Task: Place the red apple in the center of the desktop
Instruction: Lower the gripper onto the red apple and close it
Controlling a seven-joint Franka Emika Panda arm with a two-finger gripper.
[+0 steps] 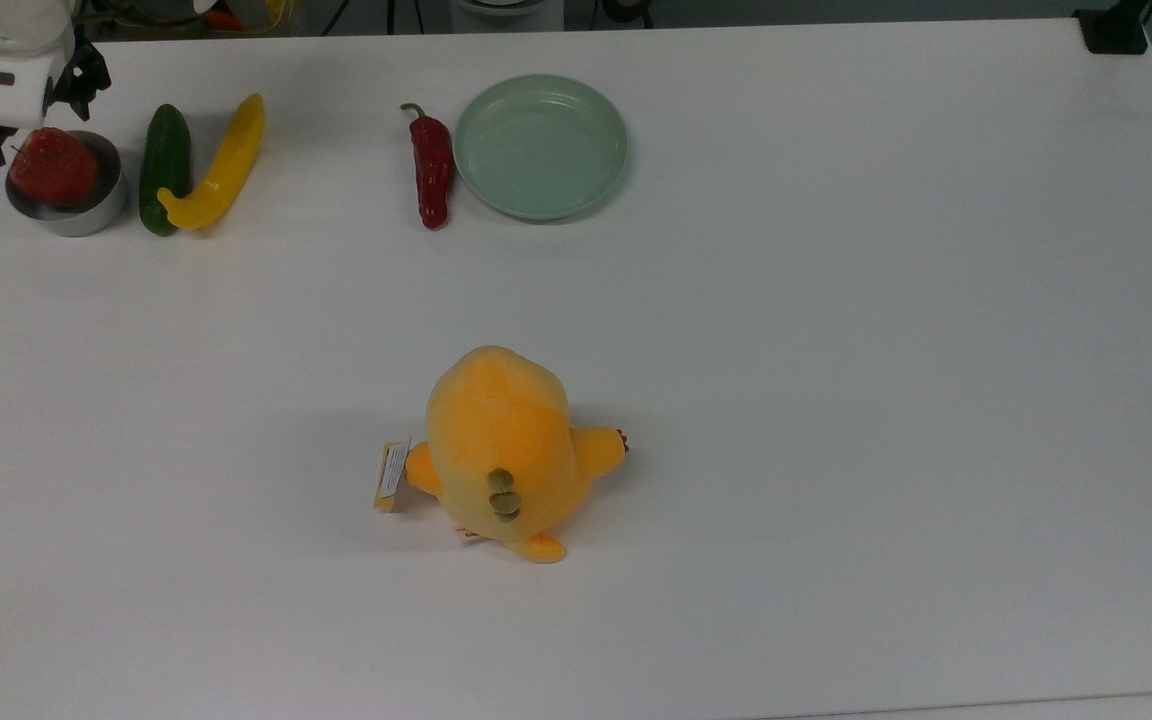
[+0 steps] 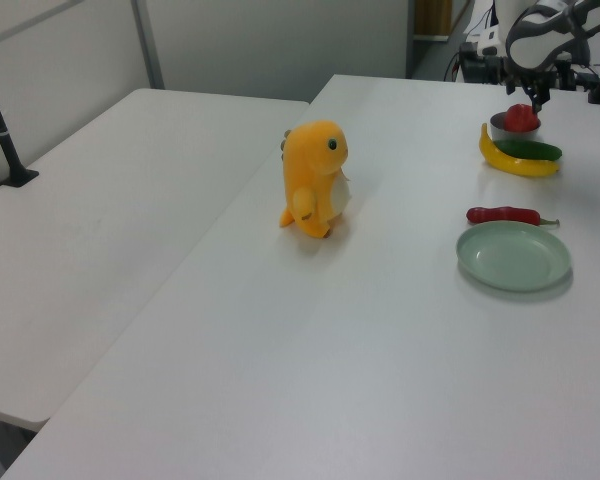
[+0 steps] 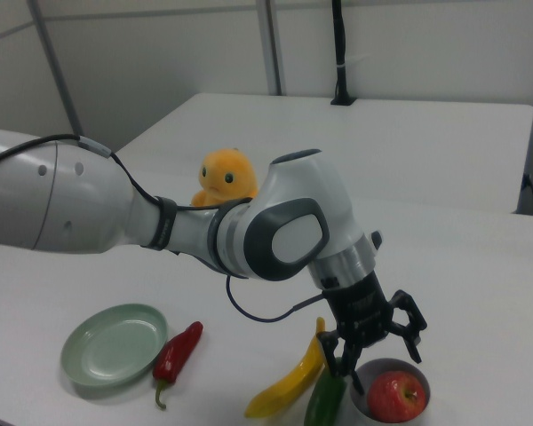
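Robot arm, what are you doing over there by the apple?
The robot arm's open gripper hangs just above the red apple, which sits in a small metal bowl at a corner of the white desktop. It has not grabbed it. Beside the bowl lie a cucumber and a banana. An orange plush toy stands near the middle.
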